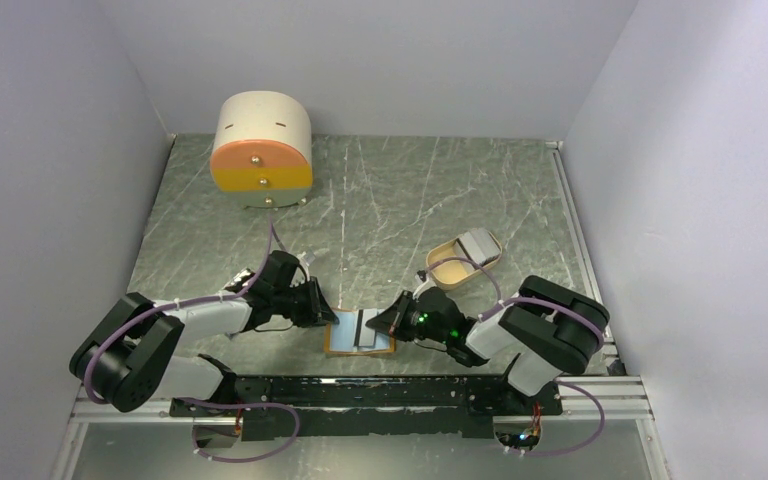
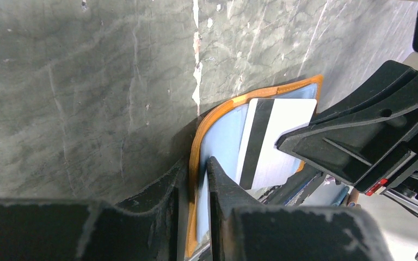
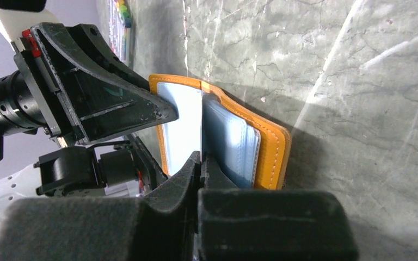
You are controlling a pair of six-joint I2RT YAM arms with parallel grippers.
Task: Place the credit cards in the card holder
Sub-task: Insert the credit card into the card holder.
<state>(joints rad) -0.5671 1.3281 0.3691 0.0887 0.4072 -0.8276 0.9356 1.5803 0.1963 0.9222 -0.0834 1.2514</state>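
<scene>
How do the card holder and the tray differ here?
The holder lies open, pale blue inside an orange rim; the tray is a tan oval with a raised wall. The left gripper pinches the holder's edge; the tray is ungripped. Both bear cards: a striped card on the holder, a grey card in the tray.

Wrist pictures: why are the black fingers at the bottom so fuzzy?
Left wrist view: the left gripper sits too near the lens and blurs; the card holder is sharp. Right wrist view: the right gripper blurs too; pale veins streak the table.
</scene>
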